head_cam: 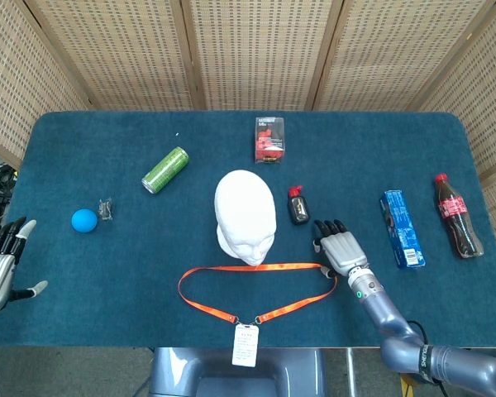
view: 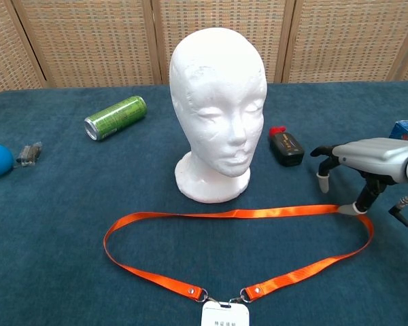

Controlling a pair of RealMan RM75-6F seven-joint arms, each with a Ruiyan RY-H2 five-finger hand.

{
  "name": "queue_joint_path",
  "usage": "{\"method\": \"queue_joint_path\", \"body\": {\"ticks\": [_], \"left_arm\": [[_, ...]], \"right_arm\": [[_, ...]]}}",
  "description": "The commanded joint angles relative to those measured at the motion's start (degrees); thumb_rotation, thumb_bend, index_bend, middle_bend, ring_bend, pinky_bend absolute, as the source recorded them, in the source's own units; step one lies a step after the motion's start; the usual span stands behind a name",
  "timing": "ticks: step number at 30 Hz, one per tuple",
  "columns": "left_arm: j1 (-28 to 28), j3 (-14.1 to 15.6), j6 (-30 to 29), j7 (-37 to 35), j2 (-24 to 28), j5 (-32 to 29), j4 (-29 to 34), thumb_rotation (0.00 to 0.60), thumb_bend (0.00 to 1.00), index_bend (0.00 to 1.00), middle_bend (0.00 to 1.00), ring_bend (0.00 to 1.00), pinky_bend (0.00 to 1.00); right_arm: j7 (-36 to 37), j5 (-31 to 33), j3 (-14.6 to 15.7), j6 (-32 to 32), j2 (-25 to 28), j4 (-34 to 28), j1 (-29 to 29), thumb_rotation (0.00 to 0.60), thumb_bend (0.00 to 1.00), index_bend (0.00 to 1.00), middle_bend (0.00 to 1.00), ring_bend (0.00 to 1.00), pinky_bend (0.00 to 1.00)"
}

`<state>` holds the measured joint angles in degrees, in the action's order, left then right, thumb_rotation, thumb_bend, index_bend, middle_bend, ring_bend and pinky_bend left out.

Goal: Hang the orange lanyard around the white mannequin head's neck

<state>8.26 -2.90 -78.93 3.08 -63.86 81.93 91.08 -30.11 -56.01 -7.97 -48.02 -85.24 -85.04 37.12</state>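
Nothing is hung yet: the orange lanyard (head_cam: 256, 289) lies flat on the worktop (head_cam: 132, 273) at 6 o'clock of the white mannequin head (head_cam: 245, 217). The right hand (head_cam: 337, 246), fingers apart and empty, hovers at the loop's 3 o'clock end; the left hand (head_cam: 0, 269) waits wide.

A green can (head_cam: 165, 169) lies on its side on the blue table cloth (head_cam: 107, 273), toward the back left. Further left there is a blue ball (head_cam: 83, 220), and just beside it a small clear plastic packet with dark contents. At the back, near the middle, stands a small box with red picture (head_cam: 269, 139). A small black object with a red cap (head_cam: 298, 205) lies more in front. On the right lie a blue packet (head_cam: 400, 227) and a cola bottle with red cap (head_cam: 456, 215), near each other. Behind the table stand woven screens (head_cam: 256, 50).
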Motion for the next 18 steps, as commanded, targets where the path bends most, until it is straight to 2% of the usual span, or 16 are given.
{"method": "queue_joint_path", "body": {"ticks": [1,12,18], "left_arm": [[0.0,0.0,-0.1,-0.1,0.1,0.0,0.0,0.6,0.0,0.0,0.0,0.0,0.0],[0.0,0.0,-0.1,-0.5,0.2,-0.1,0.0,0.6,0.0,0.0,0.0,0.0,0.0],[0.0,0.0,-0.1,-1.0,0.3,-0.2,-0.1,0.6,0.0,0.0,0.0,0.0,0.0]], "right_arm": [[-1.1,0.9,0.5,-0.3,-0.7,0.1,0.6,0.6,0.5,0.44,0.0,0.0,0.0],[-4.1,2.9,2.6,-1.9,-1.8,-0.9,1.6,0.6,0.55,0.48,0.0,0.0,0.0],[-2.8,0.2,4.3,-3.1,-2.2,0.5,1.0,0.6,0.62,0.54,0.0,0.0,0.0]]}}
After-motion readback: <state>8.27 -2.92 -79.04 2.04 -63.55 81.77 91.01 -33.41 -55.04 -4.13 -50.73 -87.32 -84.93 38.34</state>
